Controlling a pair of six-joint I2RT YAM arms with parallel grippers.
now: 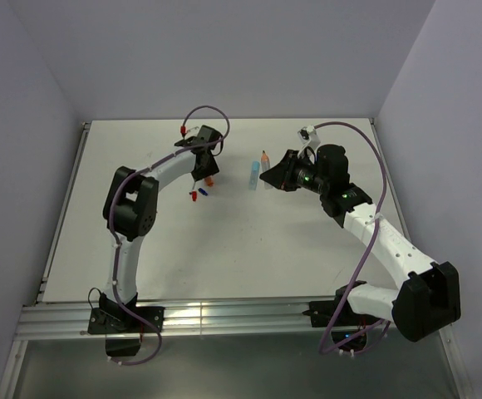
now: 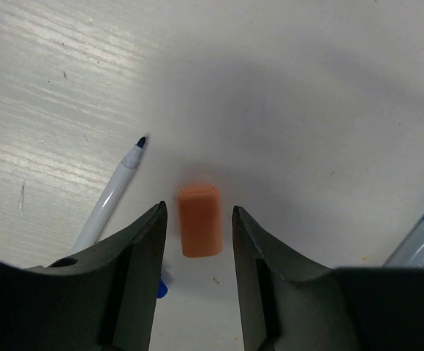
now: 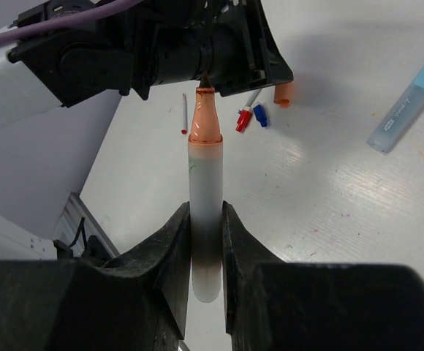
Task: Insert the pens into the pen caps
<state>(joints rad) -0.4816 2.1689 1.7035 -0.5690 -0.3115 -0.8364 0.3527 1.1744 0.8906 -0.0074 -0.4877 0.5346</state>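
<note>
Two tools are busy over the white counter [image 1: 249,249], and everything is easiest to place from the short orange plastic cap [image 2: 199,219] lying on its side there. The left tool [image 2: 198,212] hangs right over that cap with its jaws apart. One finger stands on each side, with a sliver of counter showing between finger and plastic, so it grips nothing.

Near one side of the orange cap lies a thin white pen with a dark tip [image 2: 113,196]. A small dark blue cap [image 2: 161,288] peeps out by the orange cap's near end, half hidden under a finger, and a small red cap [image 3: 243,118] sits close beside the blue one. Well off on the orange cap's other side lies a pale blue translucent pen [image 3: 409,102].

Out that way too, the right tool [image 3: 205,212] is clamped on a stubby pale translucent pen with an orange tip [image 3: 203,157]. It holds the pen low on the barrel and clear of the counter, with the tip pointing up.

I'd judge the orange cap light, hard and smooth. Pinched near an end it may well skid or squirt out, so the hold belongs across the middle of its length, with the mouth left free. I cannot tell which end is the open one.

The pen looks stiff and slick. Gripped so far back, it may slide in the jaws when pushed home, and its soft tip would suffer from a crooked approach.
</note>
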